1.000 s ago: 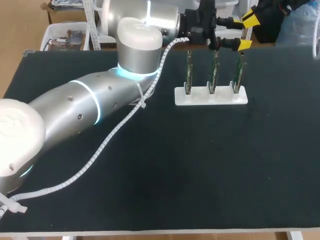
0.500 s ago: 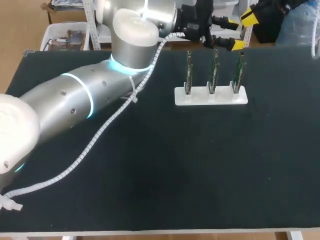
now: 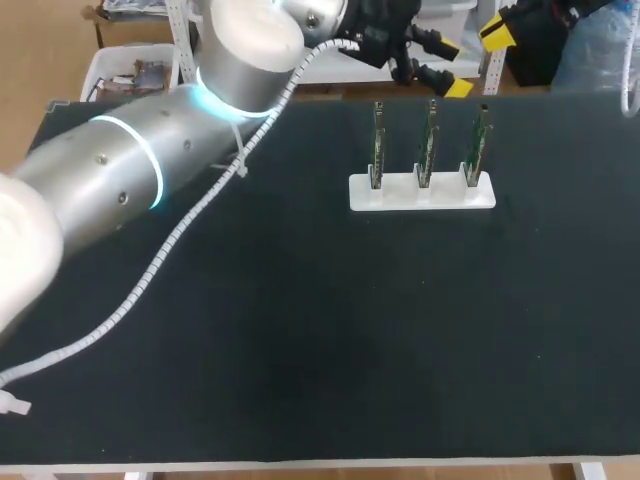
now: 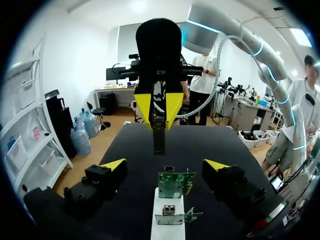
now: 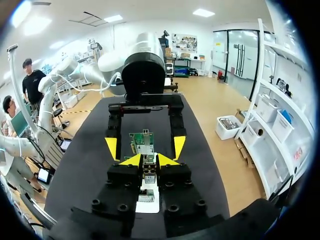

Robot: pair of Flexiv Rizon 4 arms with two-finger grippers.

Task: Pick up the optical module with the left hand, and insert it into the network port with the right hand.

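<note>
Left gripper (image 4: 165, 164): spread wide and holding nothing, drawn back from the white stand (image 3: 421, 192) toward the table's far edge.
Right gripper (image 5: 149, 161): clamped on the module (image 4: 159, 137), which hangs above the stand.
Change: over the last second the left arm swung away from the stand's right-end board (image 3: 480, 148), fingers open throughout.
Meaning: the handover looks finished, and the way seems clear for an insertion not yet begun.
Module: slim dark bar pointing down, not touching the port (image 4: 169, 169).
</note>
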